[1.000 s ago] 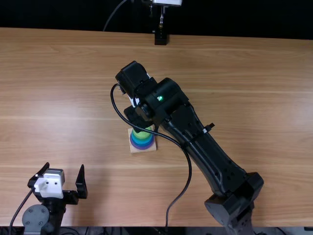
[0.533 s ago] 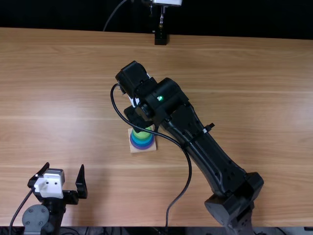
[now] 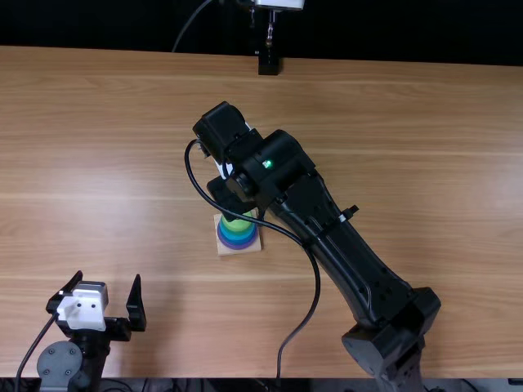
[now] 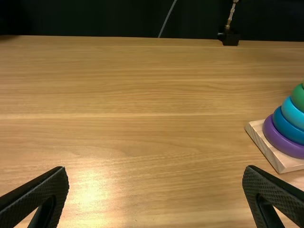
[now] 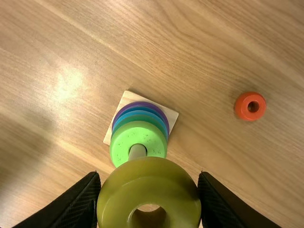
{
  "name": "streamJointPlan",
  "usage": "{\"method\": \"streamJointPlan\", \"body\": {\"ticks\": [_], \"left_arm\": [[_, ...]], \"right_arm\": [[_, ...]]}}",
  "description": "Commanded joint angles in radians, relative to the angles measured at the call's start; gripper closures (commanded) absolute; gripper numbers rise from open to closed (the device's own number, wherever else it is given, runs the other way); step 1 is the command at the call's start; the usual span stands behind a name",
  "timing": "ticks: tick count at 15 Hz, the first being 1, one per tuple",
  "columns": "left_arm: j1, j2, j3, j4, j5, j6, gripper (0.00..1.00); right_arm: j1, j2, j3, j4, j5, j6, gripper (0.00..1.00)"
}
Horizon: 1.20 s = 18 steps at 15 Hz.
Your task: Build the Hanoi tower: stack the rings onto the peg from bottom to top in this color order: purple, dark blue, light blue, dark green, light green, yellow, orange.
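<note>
Near the light brown wooden table's (image 3: 392, 122) near edge, the left gripper (image 3: 109, 276) is standing wide open, wood grain stretching between it and the square pale wooden base (image 4: 256, 127). The right gripper (image 3: 229, 198) is pinching a thick, glossy yellow ring (image 5: 148, 183), which is covering the round wooden peg's (image 5: 137, 151) top; whether it is encircling the peg, I cannot tell. The base is carrying smooth purple (image 4: 273, 135), dark blue (image 4: 285, 127), light blue (image 4: 290, 114), dark green (image 4: 299, 98) and light green (image 5: 124, 140) rings. A small orange ring (image 5: 241, 106) is lying on the table, well apart
</note>
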<state>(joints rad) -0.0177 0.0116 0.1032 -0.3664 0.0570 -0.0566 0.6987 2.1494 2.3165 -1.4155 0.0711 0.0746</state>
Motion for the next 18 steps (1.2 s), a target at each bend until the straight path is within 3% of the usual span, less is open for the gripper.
{"method": "streamJointPlan", "body": {"ticks": [1,18], "left_arm": [[0.009,-0.012,-0.103,-0.077,0.006,0.007,0.0],[0.009,-0.012,-0.103,-0.077,0.006,0.005,0.0]], "right_arm": [[0.012,0.009,-0.005,-0.001,0.001,-0.01,1.0],[0.025,0.041,-0.019,-0.005,0.001,-0.001,1.0]]}}
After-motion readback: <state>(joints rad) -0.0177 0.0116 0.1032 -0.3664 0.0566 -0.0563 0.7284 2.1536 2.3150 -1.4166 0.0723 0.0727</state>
